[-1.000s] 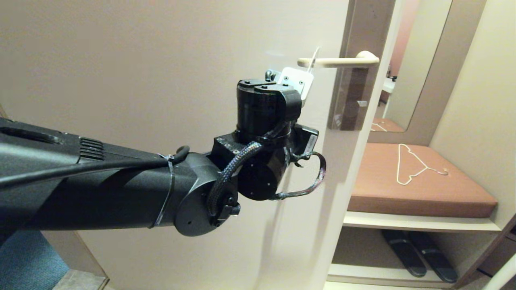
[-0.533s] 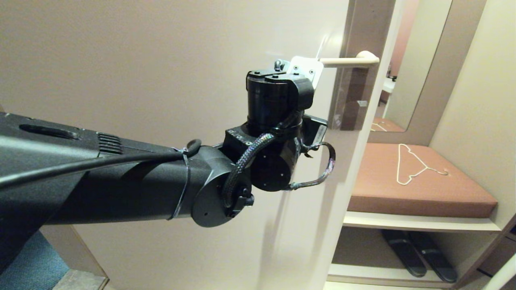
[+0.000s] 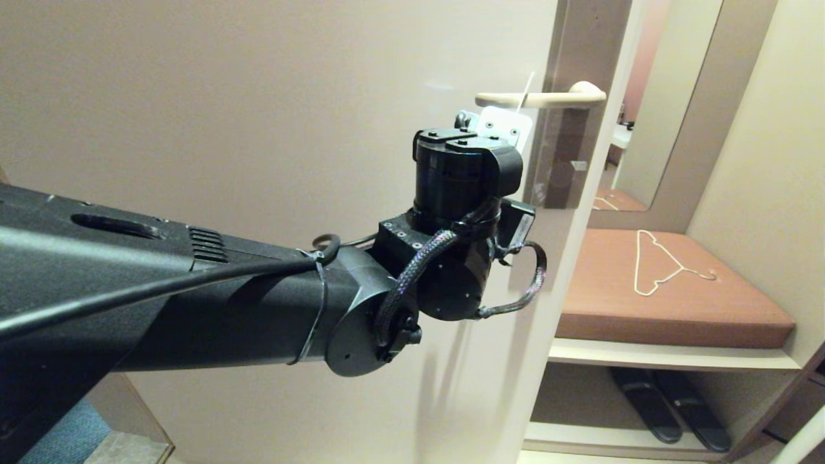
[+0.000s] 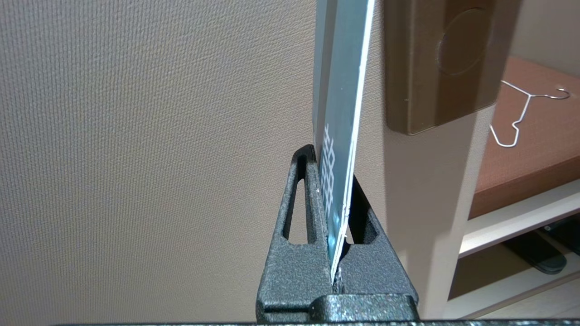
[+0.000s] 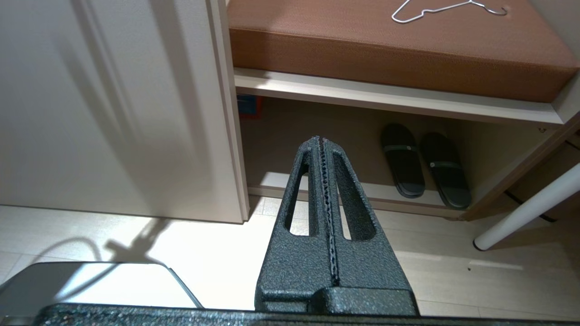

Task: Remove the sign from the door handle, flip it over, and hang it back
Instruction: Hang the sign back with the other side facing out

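Left gripper (image 4: 337, 253), fingers clamped on the flat light-blue card sign (image 4: 340, 113), holds it edge-on at the slim cream lever door handle (image 3: 541, 98). Sign apparently on the handle; letting go remains. Right gripper (image 5: 322, 194) parked, fingers closed empty

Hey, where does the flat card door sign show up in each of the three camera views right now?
Head view: the flat card door sign shows only as a thin white edge crossing the cream lever door handle, above the left gripper.
Left wrist view: the sign, blue face seen edge-on, runs up from the left gripper, clamped.
Right wrist view: not in it.
Shared landmark: thin white wire clothes hanger on the brown cushion.
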